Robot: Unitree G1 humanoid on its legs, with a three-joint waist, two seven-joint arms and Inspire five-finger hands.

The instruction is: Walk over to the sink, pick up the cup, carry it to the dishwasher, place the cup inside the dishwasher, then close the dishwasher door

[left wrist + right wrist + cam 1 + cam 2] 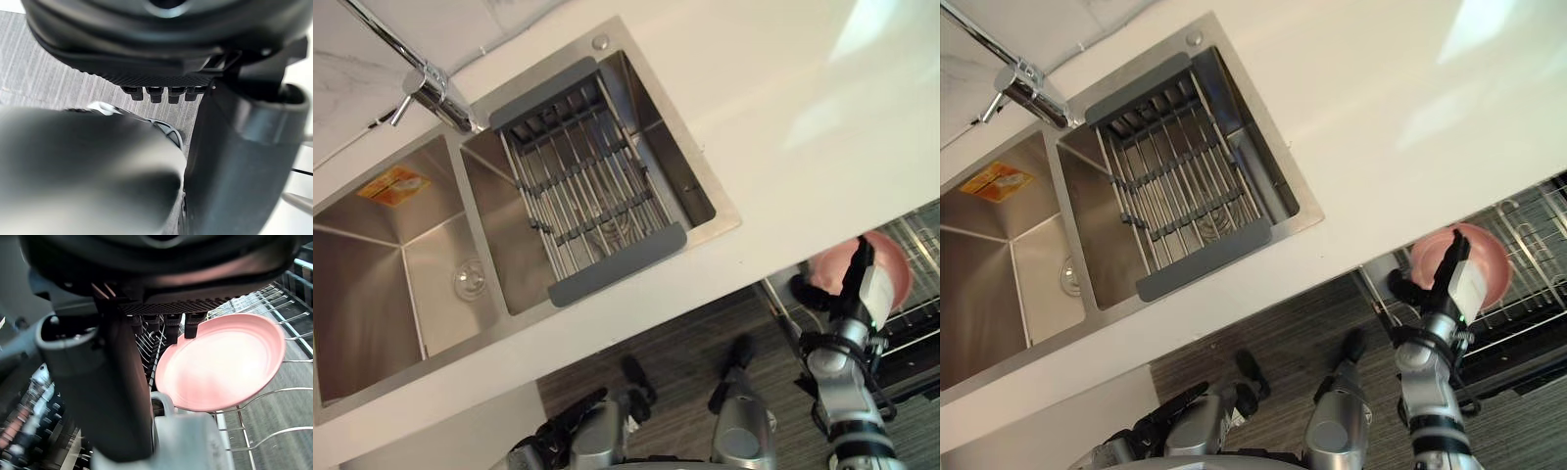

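one pink plate is by the right hand point(1451, 274), its round pale face turned toward the wrist camera. the fingers point(190, 328) reach over the plate's rim from one side and the thumb point(122, 382) comes up on the other. it is just above the wires of one dishwasher rack point(920, 245); whether it touches the wires cannot be told.

the rack sticks out below the edge of one white counter point(783, 127). well apart from the plate, set into that counter, is one steel sink point(372, 294) with two basins. one grey-ended drain rack point(587, 176) lies across the basin nearer the dishwasher. one orange sticker point(393, 183) is on the wall of the other basin, and one chrome faucet point(435, 93) stands behind the divider.

the left hand point(1160, 421) hangs low over the dark striped floor point(685, 343), fingers loosely stretched and holding nothing.
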